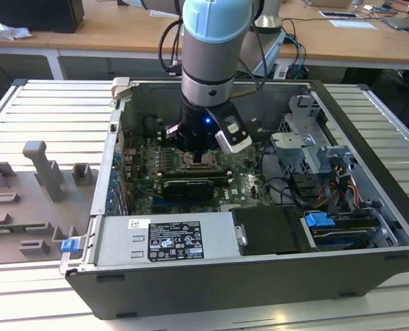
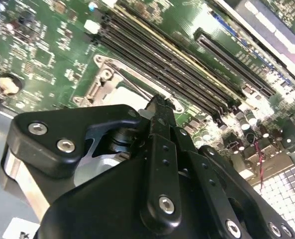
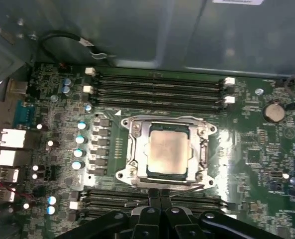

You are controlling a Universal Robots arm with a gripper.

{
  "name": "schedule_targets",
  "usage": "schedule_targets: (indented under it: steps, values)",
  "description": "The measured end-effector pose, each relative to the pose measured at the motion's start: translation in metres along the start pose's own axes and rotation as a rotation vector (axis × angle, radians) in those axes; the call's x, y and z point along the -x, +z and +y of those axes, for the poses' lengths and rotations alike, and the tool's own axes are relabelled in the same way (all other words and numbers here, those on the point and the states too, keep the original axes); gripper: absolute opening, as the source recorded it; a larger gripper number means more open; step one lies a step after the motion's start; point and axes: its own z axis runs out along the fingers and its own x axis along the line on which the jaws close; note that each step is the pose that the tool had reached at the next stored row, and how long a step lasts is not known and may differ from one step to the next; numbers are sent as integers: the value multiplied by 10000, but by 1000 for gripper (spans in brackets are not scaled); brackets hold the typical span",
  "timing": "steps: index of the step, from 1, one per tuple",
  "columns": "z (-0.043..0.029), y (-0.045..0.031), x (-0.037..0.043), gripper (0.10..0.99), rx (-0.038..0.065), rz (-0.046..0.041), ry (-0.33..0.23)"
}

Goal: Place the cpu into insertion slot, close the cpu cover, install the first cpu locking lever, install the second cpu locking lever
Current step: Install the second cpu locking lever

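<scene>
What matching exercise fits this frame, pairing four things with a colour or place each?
Things:
1. cpu
2. cpu cover
3. gripper
4. memory slots

Descriptions:
A. long, narrow and black
B. silvery frame lying around the chip
C. pale square face, seated in the socket
D. black, at the socket's edge

Pairs: 1-C, 2-B, 3-D, 4-A

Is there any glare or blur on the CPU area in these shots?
In the first wrist view the cpu is evenly lit with a soft sheen; in the second wrist view the end effector looms dark in front of the insertion slot; in the exterior view the arm shadows the socket.
</scene>
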Motion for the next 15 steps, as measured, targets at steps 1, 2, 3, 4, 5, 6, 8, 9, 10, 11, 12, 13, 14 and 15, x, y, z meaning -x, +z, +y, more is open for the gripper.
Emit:
schedule_targets:
  steps: [1, 2, 3, 4, 5, 6, 8, 9, 10, 11, 12, 13, 14, 15]
  values:
    - [-3, 33, -41, 106, 16, 2, -16]
    - [-7, 71, -72, 106, 30, 3, -33]
    - [-12, 104, -87, 106, 35, 6, -50]
    - [-15, 123, -93, 106, 37, 9, -65]
    - [-19, 145, -99, 106, 41, 13, -86]
    - [-23, 161, -102, 106, 72, 15, -112]
    - [-48, 163, -114, 106, 418, -10, -143]
    - [-79, 162, -120, 106, 520, -18, -154]
    - [-97, 160, -126, 106, 548, -18, -166]
    - [-109, 160, -129, 106, 565, -18, -174]
    - [-126, 158, -136, 106, 596, -17, -188]
    - [-145, 156, -152, 106, 661, -19, -212]
    - [-159, 156, -165, 106, 719, -19, -236]
    - [-170, 157, -174, 106, 771, -19, -253]
